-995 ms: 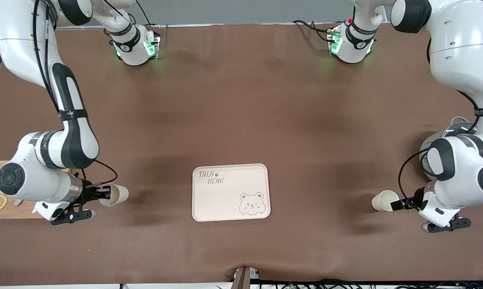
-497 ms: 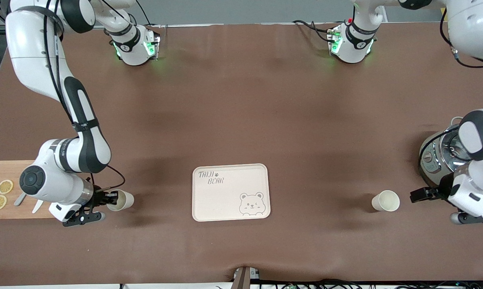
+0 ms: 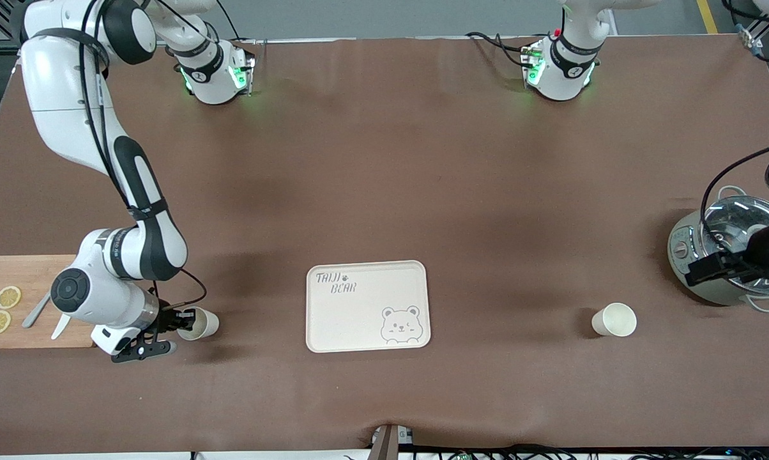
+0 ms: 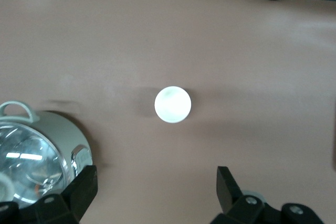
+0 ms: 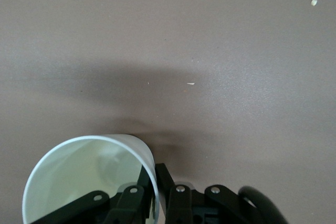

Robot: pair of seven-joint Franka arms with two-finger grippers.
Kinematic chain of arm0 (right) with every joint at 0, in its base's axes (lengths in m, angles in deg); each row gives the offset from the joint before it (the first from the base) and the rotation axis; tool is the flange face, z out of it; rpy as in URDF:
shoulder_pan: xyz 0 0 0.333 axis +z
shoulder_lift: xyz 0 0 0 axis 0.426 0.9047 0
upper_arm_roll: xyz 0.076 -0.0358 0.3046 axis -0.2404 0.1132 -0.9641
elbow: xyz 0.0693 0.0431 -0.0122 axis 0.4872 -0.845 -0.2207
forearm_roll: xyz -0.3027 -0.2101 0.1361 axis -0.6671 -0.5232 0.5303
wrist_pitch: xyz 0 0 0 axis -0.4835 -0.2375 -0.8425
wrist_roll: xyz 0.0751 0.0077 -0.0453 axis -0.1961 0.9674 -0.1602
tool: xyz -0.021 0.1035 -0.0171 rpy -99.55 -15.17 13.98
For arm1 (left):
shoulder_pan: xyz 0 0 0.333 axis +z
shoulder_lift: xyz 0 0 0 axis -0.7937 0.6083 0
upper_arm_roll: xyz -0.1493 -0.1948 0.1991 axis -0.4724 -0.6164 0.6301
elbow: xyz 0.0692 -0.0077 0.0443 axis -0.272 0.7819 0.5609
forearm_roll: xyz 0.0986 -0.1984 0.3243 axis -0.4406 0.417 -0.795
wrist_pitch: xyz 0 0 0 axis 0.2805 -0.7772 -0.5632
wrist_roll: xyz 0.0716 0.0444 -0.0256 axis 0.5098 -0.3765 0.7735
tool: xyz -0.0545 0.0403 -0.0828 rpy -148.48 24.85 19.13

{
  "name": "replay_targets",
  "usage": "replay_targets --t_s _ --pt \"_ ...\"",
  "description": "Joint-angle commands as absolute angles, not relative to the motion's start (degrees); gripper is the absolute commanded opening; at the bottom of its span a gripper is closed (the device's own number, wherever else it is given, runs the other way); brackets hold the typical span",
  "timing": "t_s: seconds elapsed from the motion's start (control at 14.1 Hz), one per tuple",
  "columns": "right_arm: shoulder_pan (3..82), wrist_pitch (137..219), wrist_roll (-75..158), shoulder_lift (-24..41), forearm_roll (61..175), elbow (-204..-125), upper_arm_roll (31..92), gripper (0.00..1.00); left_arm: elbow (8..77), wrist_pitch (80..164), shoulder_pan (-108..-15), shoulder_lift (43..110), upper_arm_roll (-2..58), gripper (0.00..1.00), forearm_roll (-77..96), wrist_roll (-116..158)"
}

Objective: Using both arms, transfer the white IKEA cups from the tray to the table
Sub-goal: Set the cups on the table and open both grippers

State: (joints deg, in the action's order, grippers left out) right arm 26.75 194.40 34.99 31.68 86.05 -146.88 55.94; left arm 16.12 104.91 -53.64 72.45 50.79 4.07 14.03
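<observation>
One white IKEA cup point(image 3: 614, 319) stands upright and free on the brown table, toward the left arm's end; the left wrist view shows it from above point(image 4: 172, 104). My left gripper point(image 3: 705, 271) hangs open and empty over the cooker, apart from that cup; its fingers point(image 4: 229, 188) spread wide in its wrist view. My right gripper point(image 3: 177, 317) is shut on the rim wall of the other cup point(image 3: 199, 323), one finger inside and one outside. That cup point(image 5: 89, 179) is upright, low over the table between the cutting board and the tray.
A cream bear-printed tray point(image 3: 366, 305) lies mid-table, with nothing on it. A steel cooker with a glass lid point(image 3: 723, 255) stands at the left arm's end point(image 4: 37, 156). A wooden cutting board point(image 3: 14, 319) with lemon slices and a knife lies at the right arm's end.
My left gripper let go of its cup and drew back, up over the cooker. My right gripper carried its cup a little toward the tray and lower.
</observation>
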Motion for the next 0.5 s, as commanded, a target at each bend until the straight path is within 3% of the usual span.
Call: replay_targets --t_s 0.0,0.07,0.14,0.21,0.28,0.43 --pt "26.0 195.1 33.9 31.9 86.8 -147.1 55.2 0.00 17.6 102.3 -53.9 68.5 50.7 1.00 4.7 12.8" --pt "26.0 195.0 34.0 31.9 86.8 -147.1 55.2 0.16 17.6 101.1 -53.9 67.4 50.7 1.00 4.7 12.8" --pt "25.9 195.0 34.0 31.9 86.8 -147.0 55.2 0.41 17.5 100.2 -53.8 66.2 50.5 1.00 4.6 12.8" --pt "25.9 195.0 34.1 31.8 86.8 -147.0 55.1 0.83 17.5 99.1 -53.8 65.1 50.5 1.00 4.6 12.8" --pt "25.8 194.9 34.2 31.8 86.8 -146.9 55.1 1.00 17.4 98.1 -53.8 64.1 50.5 1.00 4.7 13.0" --pt "25.8 194.5 34.2 31.6 86.8 -146.8 55.1 1.00 17.3 96.3 -53.6 63.1 50.4 1.00 5.0 13.0"
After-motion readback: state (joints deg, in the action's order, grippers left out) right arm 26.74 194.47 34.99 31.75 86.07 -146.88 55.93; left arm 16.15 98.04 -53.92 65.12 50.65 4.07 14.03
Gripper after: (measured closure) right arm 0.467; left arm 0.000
